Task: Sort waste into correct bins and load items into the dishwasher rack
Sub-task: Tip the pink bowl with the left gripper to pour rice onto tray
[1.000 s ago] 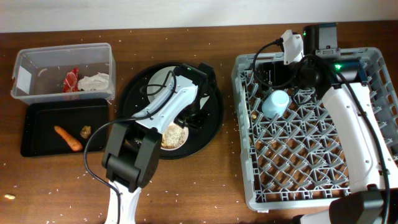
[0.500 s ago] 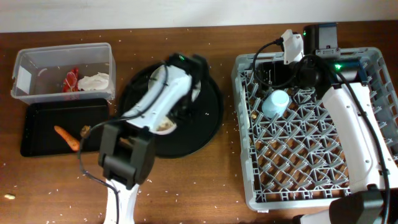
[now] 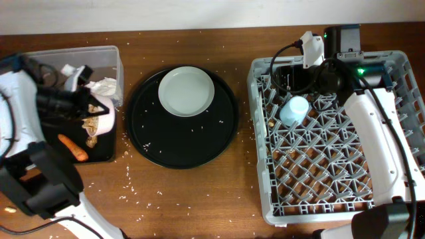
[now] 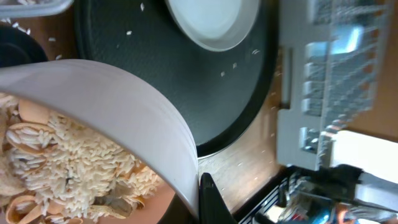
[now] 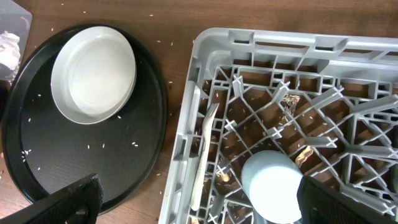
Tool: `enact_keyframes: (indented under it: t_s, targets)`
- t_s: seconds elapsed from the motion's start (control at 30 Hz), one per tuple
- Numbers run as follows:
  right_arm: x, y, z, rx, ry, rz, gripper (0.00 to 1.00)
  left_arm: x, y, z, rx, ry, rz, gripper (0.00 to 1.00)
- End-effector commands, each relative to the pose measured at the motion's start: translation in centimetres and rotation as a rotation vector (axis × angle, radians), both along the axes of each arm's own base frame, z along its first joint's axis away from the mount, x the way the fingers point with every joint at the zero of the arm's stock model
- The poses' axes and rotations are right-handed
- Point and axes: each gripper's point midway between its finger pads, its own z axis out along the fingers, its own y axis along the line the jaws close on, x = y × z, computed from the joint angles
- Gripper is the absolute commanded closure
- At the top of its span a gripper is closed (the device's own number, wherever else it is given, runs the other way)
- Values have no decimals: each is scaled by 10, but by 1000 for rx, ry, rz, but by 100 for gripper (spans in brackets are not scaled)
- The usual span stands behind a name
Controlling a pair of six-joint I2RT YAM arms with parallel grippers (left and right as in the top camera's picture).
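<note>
White bowl (image 3: 101,121) in left gripper (image 3: 84,108), over black tray (image 3: 101,151)

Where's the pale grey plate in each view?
Overhead: the pale grey plate is at upper centre, on the round black tray.
Left wrist: the plate is at the top edge, right of centre, cut off by the frame.
Right wrist: the plate is at upper left.
Shared landmark: the round black tray under it, visible in all three views.
</note>
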Motion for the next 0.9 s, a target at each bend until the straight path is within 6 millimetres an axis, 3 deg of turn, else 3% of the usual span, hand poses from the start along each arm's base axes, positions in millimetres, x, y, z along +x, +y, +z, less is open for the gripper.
enact_keyframes:
  t_s: [0.0, 0.13, 0.3, 0.6, 0.87]
  targets:
    - [0, -1, 2, -6, -8, -5, 1, -3, 11, 22, -222, -222, 44, 100]
    - [0, -1, 2, -5, -6, -5, 1, -4, 51, 12, -379, -365, 242, 100]
    - [0, -1, 2, -3, -7, -3, 1, -11, 80, 8, -445, -428, 374, 100]
    - [-1, -1, 2, -4, -2, -3, 1, -4, 106, 48, -687, -473, 588, 100]
    - [-1, -1, 1, -4, 1, -3, 1, -9, 115, 50, -735, -412, 658, 100]
